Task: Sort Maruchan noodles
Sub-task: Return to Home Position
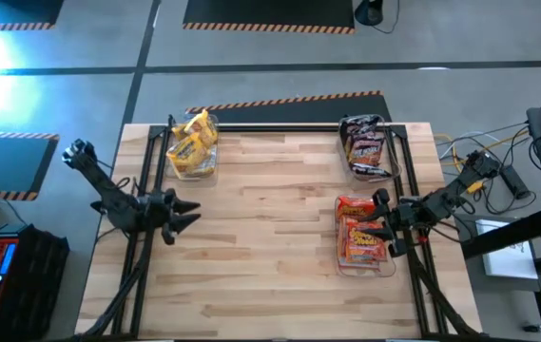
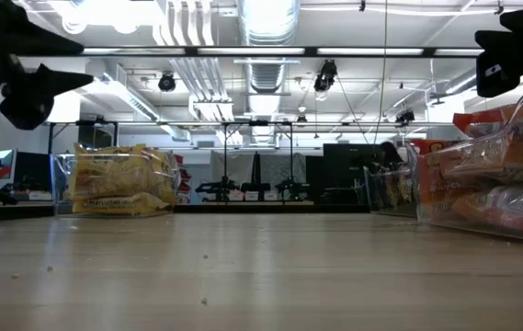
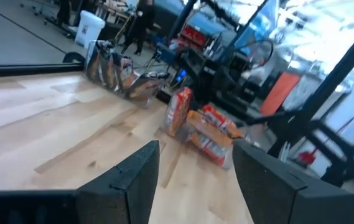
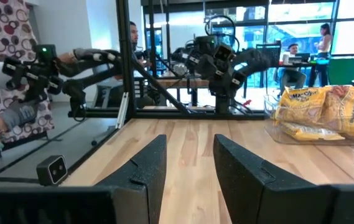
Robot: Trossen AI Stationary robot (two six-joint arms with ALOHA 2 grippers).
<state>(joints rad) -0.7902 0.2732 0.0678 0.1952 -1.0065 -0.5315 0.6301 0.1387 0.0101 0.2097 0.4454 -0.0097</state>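
Okay, quick status from my remote seat: every noodle pack I can find is sitting in a bin. Taking the middle of the wooden table point(image 1: 270, 275) as the clock centre in the high view, the yellow packs point(image 1: 194, 142) are piled in the clear bin point(image 1: 195, 173) at about 10 o'clock. The dark brown packs point(image 1: 364, 144) fill a second bin point(image 1: 396, 163) at roughly 1 o'clock. The orange packs point(image 1: 359, 237) lie stacked in a third bin point(image 1: 361, 271) at around 3 o'clock. The left gripper point(image 1: 192, 213) hangs over the table's edge at 9 o'clock, pointing toward the middle. Its own wrist camera shows the left gripper point(image 3: 196, 148) with fingers about half open and only bare wood between them, and the orange and brown packs show across the table. The right gripper point(image 1: 376, 226) is at 3 o'clock, right over the outer side of the orange bin and facing the table's centre. I can't tell from above whether it touches the bin. From its wrist camera the right gripper point(image 4: 189, 140) is also parted with nothing in it, and the yellow packs point(image 4: 326, 112) show across the table. The low view has the yellow packs point(image 2: 119, 179) far off and the orange packs point(image 2: 500, 175) up close.
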